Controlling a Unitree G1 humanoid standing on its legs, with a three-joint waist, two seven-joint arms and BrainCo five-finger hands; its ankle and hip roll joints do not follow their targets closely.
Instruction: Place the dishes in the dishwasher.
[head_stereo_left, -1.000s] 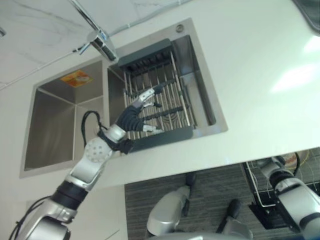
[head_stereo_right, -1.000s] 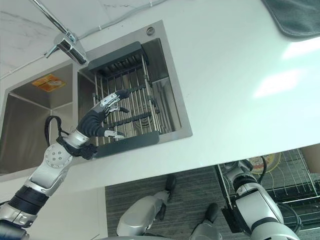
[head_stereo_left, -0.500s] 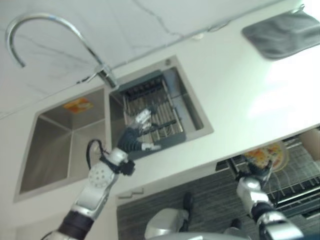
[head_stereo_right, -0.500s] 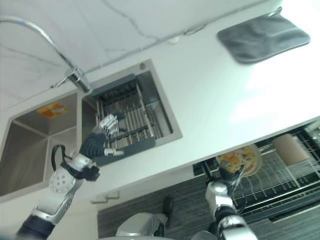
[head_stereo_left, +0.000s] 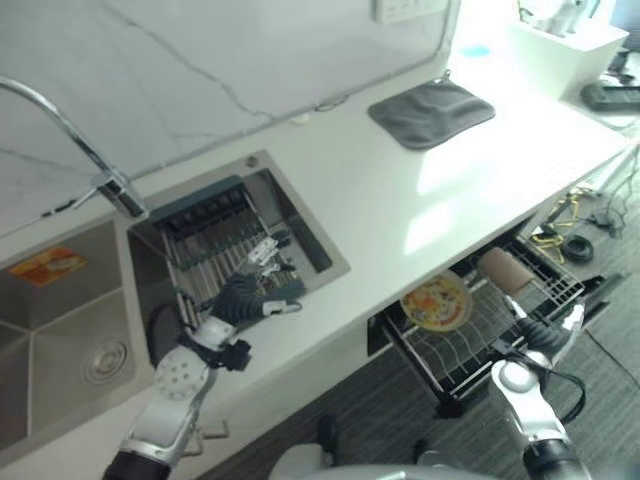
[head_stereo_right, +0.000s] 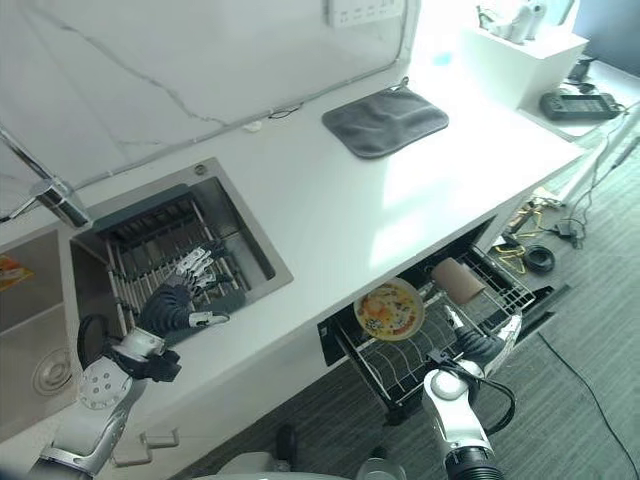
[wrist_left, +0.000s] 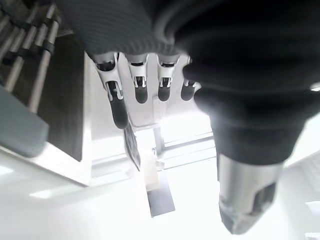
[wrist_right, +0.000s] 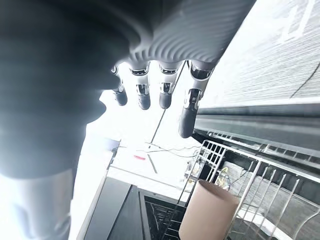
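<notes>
A yellow and orange patterned plate (head_stereo_left: 437, 303) stands in the pulled-out wire dishwasher rack (head_stereo_left: 460, 352) under the counter. A brown cup (head_stereo_left: 499, 270) lies on its side further right in the same rack, and it also appears in the right wrist view as the cup (wrist_right: 207, 219). My right hand (head_stereo_left: 545, 335) hovers at the rack's front right corner, open and holding nothing, its fingers (wrist_right: 187, 112) straight. My left hand (head_stereo_left: 242, 297) is over the front edge of the sink's drying rack (head_stereo_left: 210, 240), open and holding nothing, its fingers (wrist_left: 118, 102) straight.
A double sink (head_stereo_left: 60, 330) with a curved faucet (head_stereo_left: 65, 135) fills the counter's left. A grey mat (head_stereo_left: 431, 101) lies at the back right of the white counter. A white box (head_stereo_left: 560, 40) stands at the far right. Cables (head_stereo_left: 570, 240) lie on the grey floor.
The camera has swung from the sink to the whole counter and the dishwasher rack. My left hand stays over the sink rack. My right hand remains by the dishwasher rack.
</notes>
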